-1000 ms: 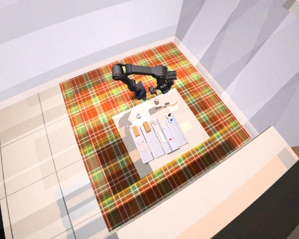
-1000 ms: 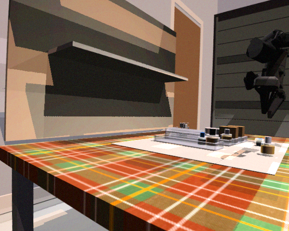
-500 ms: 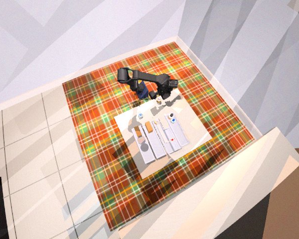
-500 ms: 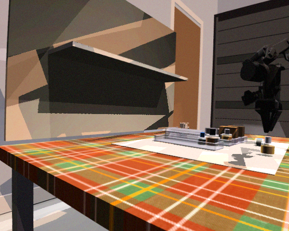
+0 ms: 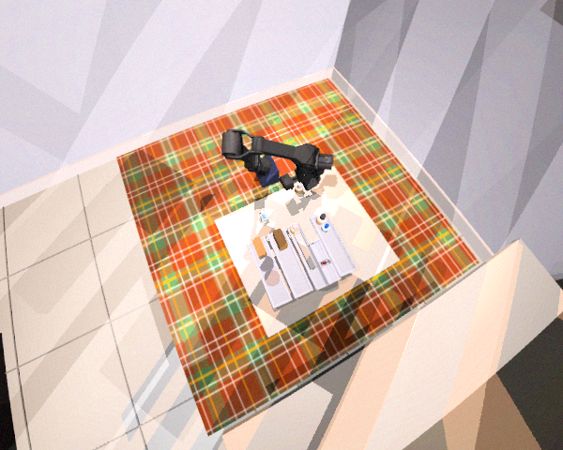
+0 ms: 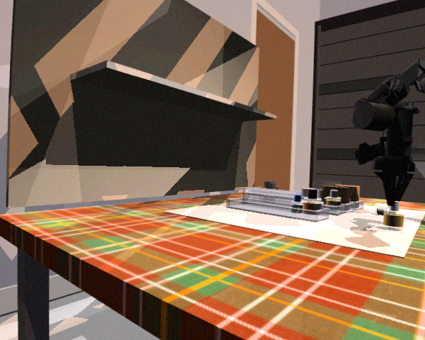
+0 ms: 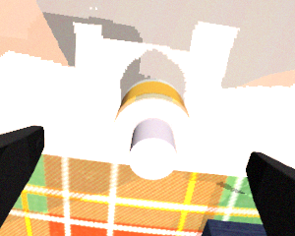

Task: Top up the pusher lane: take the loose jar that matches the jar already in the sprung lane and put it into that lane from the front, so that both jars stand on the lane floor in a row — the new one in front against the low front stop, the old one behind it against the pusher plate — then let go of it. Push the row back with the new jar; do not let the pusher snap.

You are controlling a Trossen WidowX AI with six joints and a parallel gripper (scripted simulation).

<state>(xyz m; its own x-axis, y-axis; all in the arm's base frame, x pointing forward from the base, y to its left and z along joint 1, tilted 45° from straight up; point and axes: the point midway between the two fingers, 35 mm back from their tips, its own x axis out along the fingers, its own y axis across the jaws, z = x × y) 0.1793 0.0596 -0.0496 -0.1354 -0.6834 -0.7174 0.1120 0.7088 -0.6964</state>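
The loose jar [image 5: 298, 189] [image 6: 393, 219] [image 7: 152, 109] stands upright on the white mat, with a pale cap and an amber-yellow band. My gripper [image 5: 299, 185] [image 6: 392, 203] [image 7: 148, 149] is open and points down over it, fingertips near cap height, one on each side; the wrist view shows gaps on both sides of the cap. A similar pale-capped jar [image 5: 294, 228] [image 6: 333, 200] stands at the arm-side end of a middle lane of the clear lane rack [image 5: 301, 288] [image 6: 278, 210]. The pusher plate behind it is too small to make out.
Another loose jar [image 5: 264, 217] [image 6: 381, 209], white and blue, is on the mat. Brown boxes [image 5: 259, 247] [image 5: 280, 239] stand in the left lanes. A black-capped jar [image 5: 321, 218] and a blue-capped one [image 5: 326, 226] are in the right lane. A small red item [image 5: 325, 262] shows in the rack.
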